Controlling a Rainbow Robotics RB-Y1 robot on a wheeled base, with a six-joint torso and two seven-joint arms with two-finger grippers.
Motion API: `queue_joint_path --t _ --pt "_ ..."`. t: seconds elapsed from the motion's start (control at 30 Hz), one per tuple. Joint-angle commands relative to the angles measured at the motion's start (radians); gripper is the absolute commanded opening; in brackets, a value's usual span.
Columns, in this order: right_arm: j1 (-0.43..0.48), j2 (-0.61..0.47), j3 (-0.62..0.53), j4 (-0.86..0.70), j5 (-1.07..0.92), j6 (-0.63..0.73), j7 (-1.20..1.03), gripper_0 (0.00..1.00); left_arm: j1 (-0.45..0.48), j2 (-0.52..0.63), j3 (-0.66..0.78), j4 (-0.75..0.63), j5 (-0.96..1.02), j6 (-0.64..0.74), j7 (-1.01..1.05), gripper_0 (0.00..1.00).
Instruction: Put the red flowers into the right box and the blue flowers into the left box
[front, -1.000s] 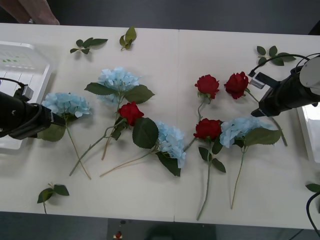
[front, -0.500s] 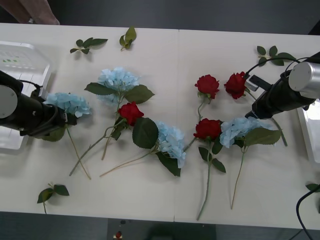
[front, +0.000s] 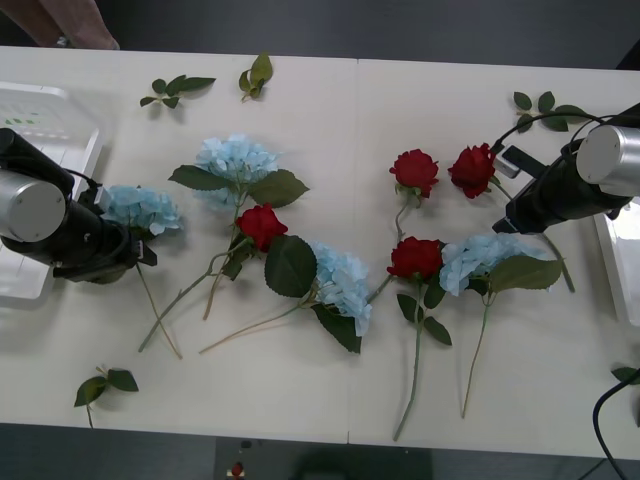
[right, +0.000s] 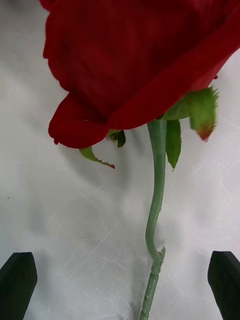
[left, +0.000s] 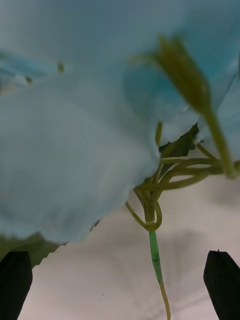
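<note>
Several red flowers lie mid-table, the nearest to my right arm being a rose (front: 473, 168) with its stem running toward that arm. My right gripper (front: 508, 215) hovers over this stem just below the bloom. In the right wrist view the gripper (right: 120, 287) is open, with the rose (right: 135, 60) ahead and its stem (right: 156, 210) between the black fingers (right: 17, 282). My left gripper (front: 138, 252) is at the leftmost blue flower (front: 140, 208). It (left: 120, 287) is open too, astride the stem (left: 155, 255) under the blue head (left: 75, 125). The left box (front: 40, 130) and right box (front: 622, 265) sit at the table's ends.
Other roses (front: 415, 170) (front: 262, 225) (front: 415, 257) and blue flowers (front: 237, 158) (front: 345, 285) (front: 480, 257) lie with crossing stems across the middle. Loose leaf sprigs (front: 175, 88) (front: 257, 73) (front: 545, 105) (front: 105, 385) dot the table. A person's arm (front: 60, 25) is at the far edge.
My left arm has swung right and turned, bringing its gripper onto the leftmost blue flower's stem. My right arm shifted slightly left toward the rose's stem. No flower has moved.
</note>
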Motion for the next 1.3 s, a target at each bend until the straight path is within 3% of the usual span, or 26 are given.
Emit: queue_joint_path --t 0.03,0.37,0.43,0.47,0.5,0.53,0.57,0.6,0.63,1.07,1.1,1.17,1.27,1.3 --pt "-0.031 0.029 -0.011 -0.007 0.014 -0.011 -0.035 1.0 -0.02 -0.012 0.033 0.003 -0.014 -0.009 0.007 1.0" --pt "-0.031 0.032 -0.009 -0.006 0.021 -0.013 -0.034 1.0 -0.02 -0.012 0.001 0.004 -0.023 -0.009 0.005 1.0" --pt "-0.031 0.032 -0.009 -0.006 0.021 -0.013 -0.035 1.0 -0.02 -0.012 -0.001 0.004 -0.023 -0.009 0.004 0.93" --pt "-0.031 0.032 -0.009 -0.006 0.021 -0.013 -0.034 1.0 -0.02 -0.014 -0.004 0.006 -0.022 -0.009 0.004 0.86" --pt "-0.031 0.032 -0.011 -0.006 0.022 -0.013 -0.034 1.0 -0.02 -0.014 -0.006 0.004 -0.023 -0.009 0.005 0.68" --pt "-0.031 0.032 -0.009 -0.004 0.022 -0.014 -0.034 1.0 -0.02 -0.012 -0.006 0.004 -0.023 -0.009 0.005 0.39" --pt "-0.031 0.032 -0.009 -0.006 0.022 -0.013 -0.034 1.0 -0.02 -0.014 -0.006 0.006 -0.022 -0.007 0.005 0.28" --pt "-0.031 0.032 -0.009 0.0 0.022 -0.013 -0.032 1.0 -0.02 -0.014 -0.006 0.004 -0.023 -0.009 0.007 0.1" --pt "-0.031 0.033 -0.009 0.013 0.019 -0.018 -0.032 1.0 -0.02 -0.012 -0.006 0.004 -0.023 -0.009 0.007 0.01" --pt "-0.034 0.042 -0.009 0.052 0.011 -0.051 -0.026 0.99 -0.02 -0.012 -0.006 0.004 -0.031 -0.009 0.01 0.0" --pt "-0.034 0.042 -0.009 0.052 0.011 -0.053 -0.028 0.9 -0.02 -0.012 -0.006 0.004 -0.031 -0.009 0.01 0.0" --pt "-0.033 0.042 -0.009 0.054 0.013 -0.054 -0.028 0.31 -0.02 -0.012 0.004 0.004 -0.033 -0.009 0.007 0.0" --pt "-0.034 0.042 0.002 0.054 0.011 -0.068 -0.026 0.05 -0.02 -0.009 0.037 0.001 -0.037 -0.007 0.002 0.0" --pt "-0.033 0.042 0.006 0.052 0.013 -0.073 -0.026 0.01 -0.02 -0.006 0.05 0.0 -0.039 -0.006 -0.001 0.0"
